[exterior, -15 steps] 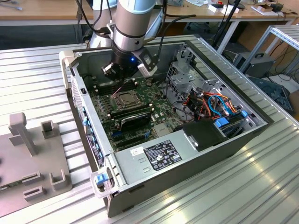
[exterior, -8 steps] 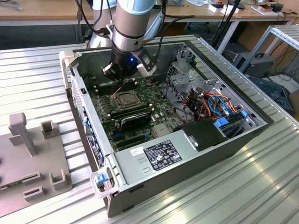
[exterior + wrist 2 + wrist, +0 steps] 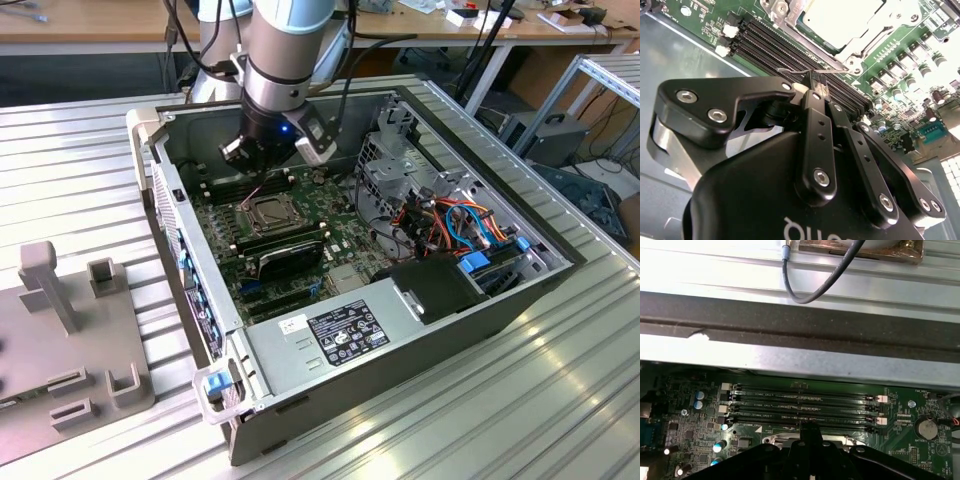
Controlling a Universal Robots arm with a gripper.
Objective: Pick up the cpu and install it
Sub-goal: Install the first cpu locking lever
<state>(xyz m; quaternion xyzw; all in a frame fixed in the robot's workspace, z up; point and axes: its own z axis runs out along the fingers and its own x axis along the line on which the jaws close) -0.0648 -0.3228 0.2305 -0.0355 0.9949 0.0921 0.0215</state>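
The end effector (image 3: 262,160) hangs inside the open computer case (image 3: 400,330), which lies on a ribbed aluminium bench (image 3: 560,400) with wooden desks (image 3: 90,20) and trailing cables behind it. In the second wrist view its fingers (image 3: 816,107) are pressed together with nothing between them, above the memory slots (image 3: 790,50). The cpu (image 3: 840,20), silver-grey, sits in the socket frame (image 3: 860,45) on the green motherboard (image 3: 300,200), near the case's far wall; a grey fixture block (image 3: 60,330) rests by the bench's near corner.
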